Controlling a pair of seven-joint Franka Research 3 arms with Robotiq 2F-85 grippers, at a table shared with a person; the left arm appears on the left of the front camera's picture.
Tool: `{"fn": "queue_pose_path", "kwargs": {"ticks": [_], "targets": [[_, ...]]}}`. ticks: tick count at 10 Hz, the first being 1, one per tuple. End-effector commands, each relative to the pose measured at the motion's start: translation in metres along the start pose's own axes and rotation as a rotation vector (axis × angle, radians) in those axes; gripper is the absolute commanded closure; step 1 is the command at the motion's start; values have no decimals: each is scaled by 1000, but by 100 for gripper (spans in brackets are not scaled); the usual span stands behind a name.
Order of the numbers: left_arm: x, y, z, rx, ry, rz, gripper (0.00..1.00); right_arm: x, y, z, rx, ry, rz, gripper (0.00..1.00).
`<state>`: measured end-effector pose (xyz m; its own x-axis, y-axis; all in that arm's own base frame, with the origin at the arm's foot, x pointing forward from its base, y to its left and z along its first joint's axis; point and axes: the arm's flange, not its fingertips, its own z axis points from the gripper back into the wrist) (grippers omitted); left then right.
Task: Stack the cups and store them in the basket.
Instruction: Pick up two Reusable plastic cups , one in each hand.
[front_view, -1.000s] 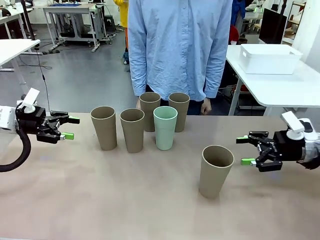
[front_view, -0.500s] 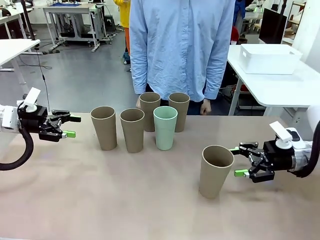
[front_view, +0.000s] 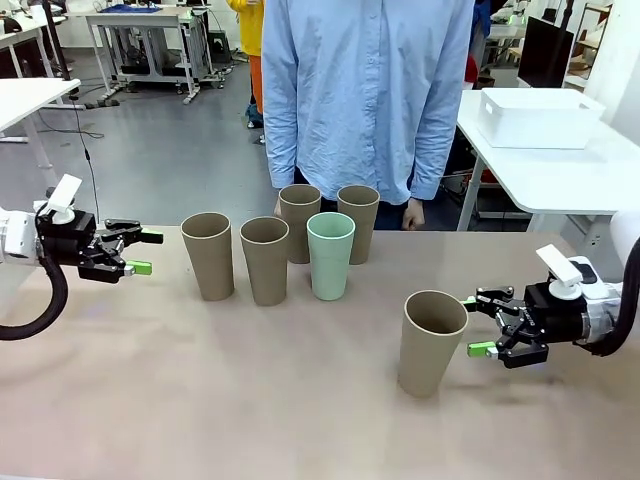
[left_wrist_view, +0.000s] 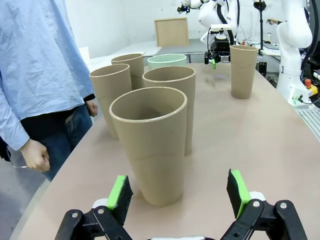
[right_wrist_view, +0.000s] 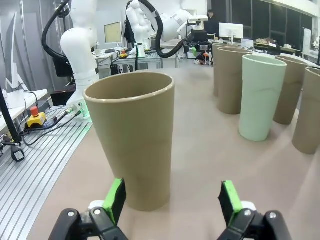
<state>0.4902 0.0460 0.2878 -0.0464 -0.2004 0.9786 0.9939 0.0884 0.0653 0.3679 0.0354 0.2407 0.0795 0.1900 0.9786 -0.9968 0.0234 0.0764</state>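
Five cups stand in a group at the table's far middle: tan cups (front_view: 208, 256) (front_view: 265, 260) (front_view: 299, 222) (front_view: 358, 222) and a mint green cup (front_view: 330, 256). A sixth tan cup (front_view: 432, 342) stands alone nearer the front right. My right gripper (front_view: 475, 325) is open just right of this lone cup (right_wrist_view: 132, 140), its fingers level with the cup and apart from it. My left gripper (front_view: 146, 252) is open, a short way left of the leftmost tan cup (left_wrist_view: 150, 145). The white basket (front_view: 540, 117) sits on a separate table at the back right.
A person in a light blue shirt (front_view: 360, 90) stands at the far edge behind the cups, hands hanging by their sides. The tabletop (front_view: 200, 400) in front of the cups is bare. White tables and other equipment stand in the room behind.
My right gripper has moved left, close to the lone tan cup. My left gripper has barely moved. The cups have not moved.
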Motion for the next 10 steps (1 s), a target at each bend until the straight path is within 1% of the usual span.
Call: {"fn": "queue_pose_path", "kwargs": {"ticks": [1, 4, 6, 10], "targets": [[3, -1, -9, -16, -17, -28, 0, 2, -8, -5, 59, -11, -19, 0], [-1, 3, -18, -21, -17, -42, 0, -2, -14, -9, 117, -38, -53, 0], [-6, 10, -26, -7, -29, -62, 0, -6, -15, -13, 151, -57, -67, 0], [-15, 23, -28, -20, -70, -60, 0, -15, -12, -24, 221, -88, -66, 0]]}}
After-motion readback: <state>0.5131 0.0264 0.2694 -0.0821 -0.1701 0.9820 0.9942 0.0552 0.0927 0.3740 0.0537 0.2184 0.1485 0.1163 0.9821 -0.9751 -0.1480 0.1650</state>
